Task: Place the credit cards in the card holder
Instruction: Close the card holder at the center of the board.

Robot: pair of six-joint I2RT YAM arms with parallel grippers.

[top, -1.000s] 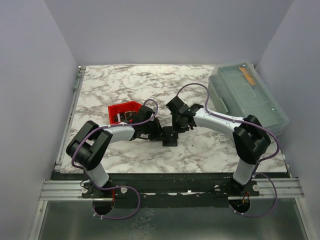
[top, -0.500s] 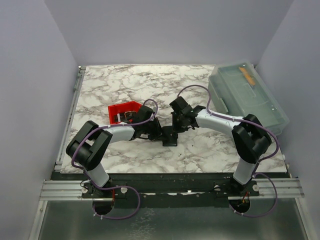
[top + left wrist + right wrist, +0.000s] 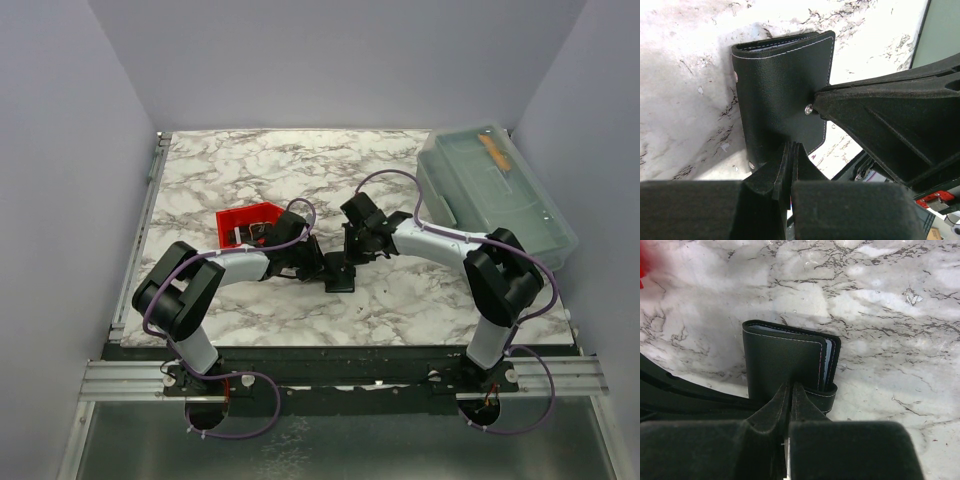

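The black card holder (image 3: 340, 273) lies on the marble table between both grippers. In the left wrist view the card holder (image 3: 780, 85) shows its stitched cover and a snap. My left gripper (image 3: 790, 149) is shut on its near edge. My right gripper (image 3: 351, 257) is shut, and in the left wrist view its fingers (image 3: 865, 115) touch the cover beside the snap. In the right wrist view my right gripper (image 3: 791, 387) rests its tips on the holder (image 3: 782, 360). Pale blue card edges (image 3: 826, 360) show inside the holder's right side. No loose cards are in view.
A small red tray (image 3: 240, 218) sits just left of the left wrist, with small dark things in it. A large translucent lidded box (image 3: 495, 190) stands at the right rear. The table's front edge (image 3: 340, 347) is close in front of the holder.
My right gripper has shifted slightly to the right and settled onto the holder. The left arm and the holder have barely moved.
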